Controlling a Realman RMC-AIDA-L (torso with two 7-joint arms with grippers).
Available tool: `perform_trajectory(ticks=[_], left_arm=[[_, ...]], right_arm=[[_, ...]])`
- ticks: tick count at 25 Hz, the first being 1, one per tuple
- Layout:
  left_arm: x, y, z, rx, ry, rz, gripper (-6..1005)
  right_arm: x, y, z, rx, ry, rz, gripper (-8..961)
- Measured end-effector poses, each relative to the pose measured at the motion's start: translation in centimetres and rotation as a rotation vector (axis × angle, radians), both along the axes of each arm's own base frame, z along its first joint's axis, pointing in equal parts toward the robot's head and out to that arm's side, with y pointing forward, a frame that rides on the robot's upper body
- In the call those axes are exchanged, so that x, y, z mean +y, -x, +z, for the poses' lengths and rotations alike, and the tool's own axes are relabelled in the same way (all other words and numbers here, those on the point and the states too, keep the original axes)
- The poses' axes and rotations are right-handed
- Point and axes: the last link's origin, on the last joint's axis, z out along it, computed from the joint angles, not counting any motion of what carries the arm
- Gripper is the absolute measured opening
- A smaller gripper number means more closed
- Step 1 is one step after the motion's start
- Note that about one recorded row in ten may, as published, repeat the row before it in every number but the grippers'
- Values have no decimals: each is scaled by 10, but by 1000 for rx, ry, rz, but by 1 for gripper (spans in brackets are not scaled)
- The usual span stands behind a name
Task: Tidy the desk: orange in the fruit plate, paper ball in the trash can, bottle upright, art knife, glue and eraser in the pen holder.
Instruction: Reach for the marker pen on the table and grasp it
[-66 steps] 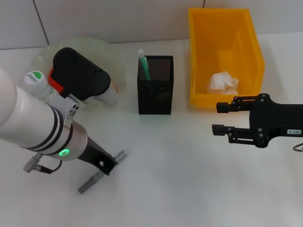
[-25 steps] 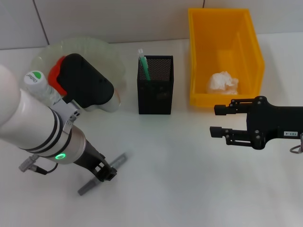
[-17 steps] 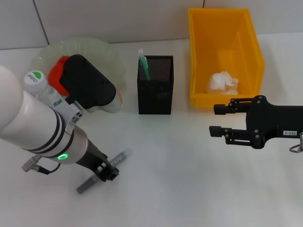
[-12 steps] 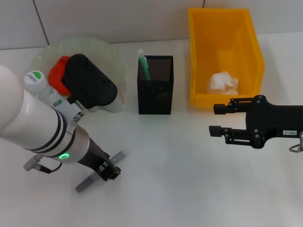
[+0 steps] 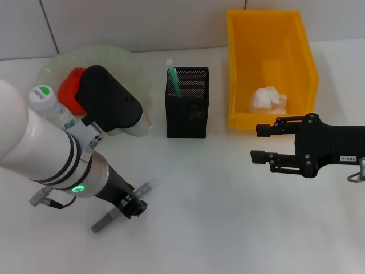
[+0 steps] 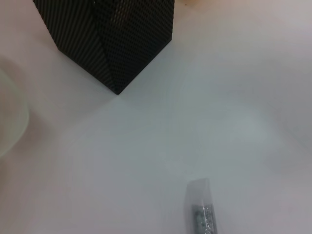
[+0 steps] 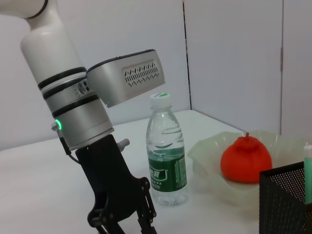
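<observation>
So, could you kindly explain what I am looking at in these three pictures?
This is a two-armed robot tidying a desk. One picture looks down from its head, and the other two come from wrist cameras. The left gripper is down at the grey art knife lying on the table. The right gripper hovers open and empty near the yellow trash can, which holds the paper ball. The orange sits in the fruit plate, the bottle stands upright, and the pen holder holds the glue.

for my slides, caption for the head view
Left gripper lowered over grey art knife on white desk; right gripper idle by yellow bin.
</observation>
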Motion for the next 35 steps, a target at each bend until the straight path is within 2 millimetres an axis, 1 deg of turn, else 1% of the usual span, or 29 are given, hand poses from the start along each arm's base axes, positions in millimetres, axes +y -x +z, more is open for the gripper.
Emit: perform_trajectory(ticks=[5,11,35], left_arm=[[0,0,0,0,1,-2,404],[0,5,-2,10,8,3,393],[2,7,-3,9,1,5,349]], right_arm=[[0,0,0,0,0,0,574],[0,0,0,0,1,-1,574],[2,0,0,-4,-2,-3,573]])
